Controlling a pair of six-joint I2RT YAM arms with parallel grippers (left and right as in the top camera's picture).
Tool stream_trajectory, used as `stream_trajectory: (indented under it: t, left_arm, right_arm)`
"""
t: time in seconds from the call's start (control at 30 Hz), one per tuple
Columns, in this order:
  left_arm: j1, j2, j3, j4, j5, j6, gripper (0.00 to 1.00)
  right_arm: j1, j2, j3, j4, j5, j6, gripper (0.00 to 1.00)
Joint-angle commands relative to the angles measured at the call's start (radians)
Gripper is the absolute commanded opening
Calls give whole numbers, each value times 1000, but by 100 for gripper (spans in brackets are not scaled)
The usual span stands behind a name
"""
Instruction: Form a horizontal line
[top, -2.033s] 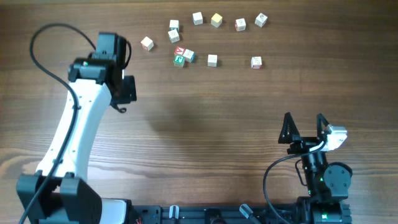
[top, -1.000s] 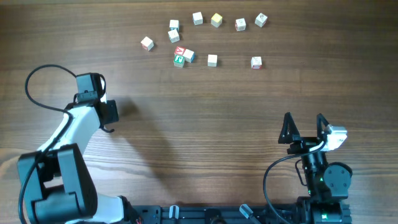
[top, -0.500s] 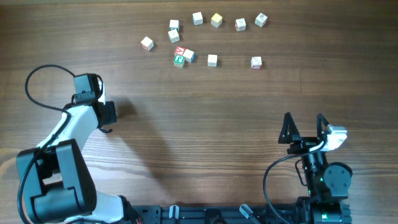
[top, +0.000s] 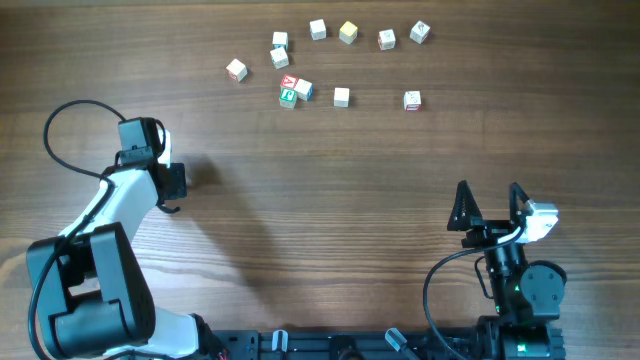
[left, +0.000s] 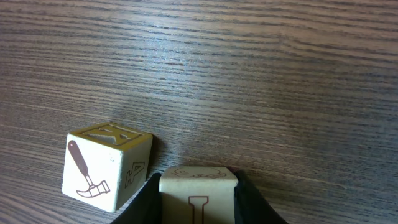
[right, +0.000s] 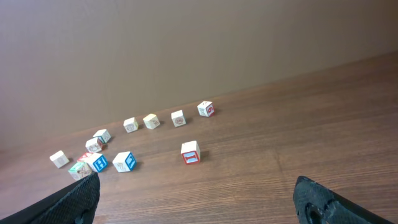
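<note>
At the left of the brown wooden table (top: 330, 200), the left gripper (left: 198, 208) has its black fingers (left: 144, 202) closed narrowly on a small pale wooden letter cube (left: 198, 186). Just beside it stands a pale wooden cube with a brown hammer picture (left: 102, 165); whether they touch cannot be told. These two are all that shows of the horizontal line (left: 134, 158). Along the far edge lie scattered whitish cubes (top: 341, 96), a green-faced cube (top: 288, 97) among them. The right gripper (top: 489, 188) stands spread wide, holding nothing.

Overhead looks straight down; right wrist sees the same cubes (top: 341, 96) from afar; left wrist, very close, perhaps elsewhere.
</note>
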Motion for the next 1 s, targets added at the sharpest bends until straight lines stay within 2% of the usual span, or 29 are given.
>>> stream_trajectory:
  t: [0.0, 0.13, 0.4, 0.97]
  left_arm:
    - [10, 35, -6, 3, 21, 23, 23]
    - [10, 35, -6, 3, 21, 23, 31]
    - [10, 35, -6, 6, 21, 23, 34]
    - [10, 35, -6, 3, 21, 23, 46]
  right_arm:
    - [-4, 0, 0, 2, 13, 8, 100]
    - [-4, 0, 0, 2, 13, 7, 100]
    - [-4, 0, 0, 2, 13, 8, 99]
    - [-4, 0, 0, 2, 13, 7, 100]
